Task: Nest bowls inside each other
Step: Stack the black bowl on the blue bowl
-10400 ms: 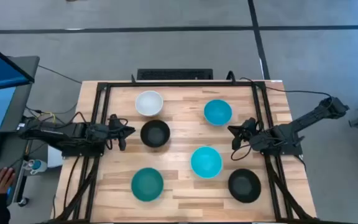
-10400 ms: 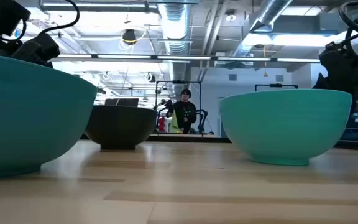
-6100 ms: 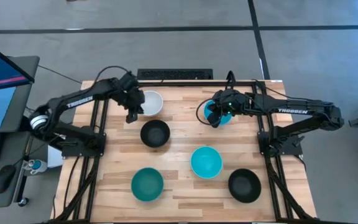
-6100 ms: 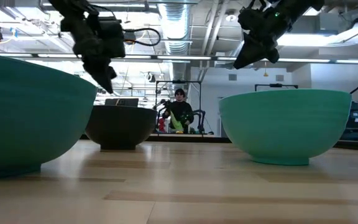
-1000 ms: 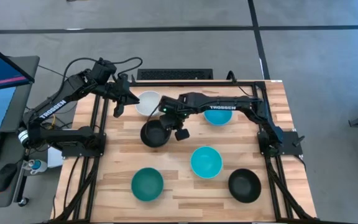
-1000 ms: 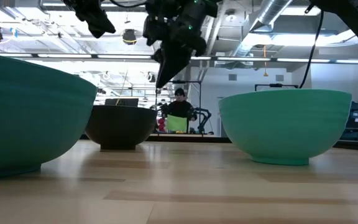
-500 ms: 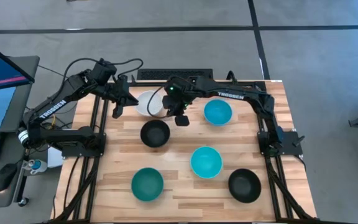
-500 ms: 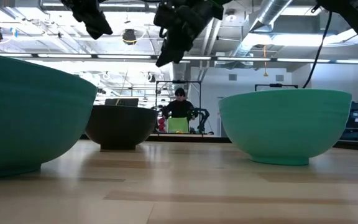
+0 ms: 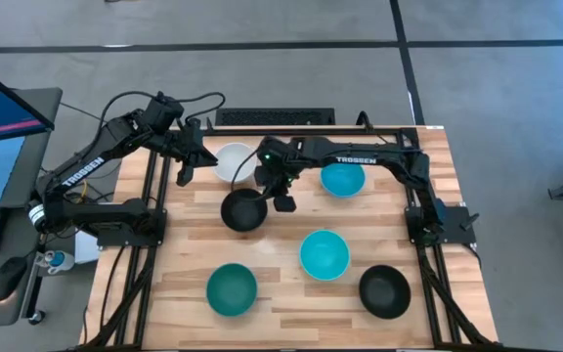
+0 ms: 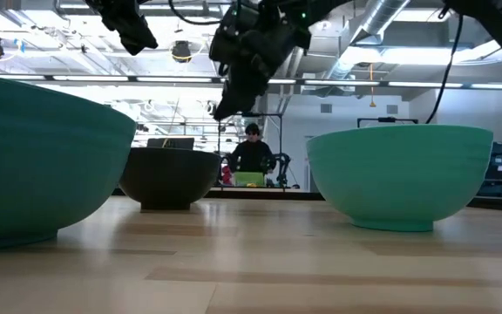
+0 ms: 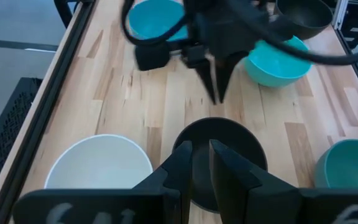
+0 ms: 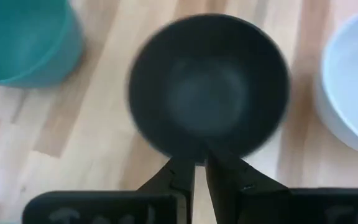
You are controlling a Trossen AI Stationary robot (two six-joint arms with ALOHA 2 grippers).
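Note:
Six bowls stand upright on their bases on the wooden table. There is a white bowl (image 9: 235, 161) at the far left with a black bowl (image 9: 244, 209) nearer than it. Two cyan bowls (image 9: 341, 178) (image 9: 324, 253), a teal bowl (image 9: 232, 289) and a second black bowl (image 9: 384, 291) make up the rest. My right gripper (image 9: 281, 201) hangs shut, pointing down, over the first black bowl's right rim (image 12: 194, 152), well above it in the low view (image 10: 220, 106). My left gripper (image 9: 185, 174) is shut, raised left of the white bowl.
A black frame (image 9: 281, 131) runs around the table's far and side edges. The right arm (image 9: 360, 156) reaches across the far half of the table, over the far cyan bowl. There is bare wood between the bowls at the table's middle (image 9: 281, 244).
My right gripper rose and drew toward the far edge, then came back down over the black bowl's right rim. It stayed shut. No bowl moved.

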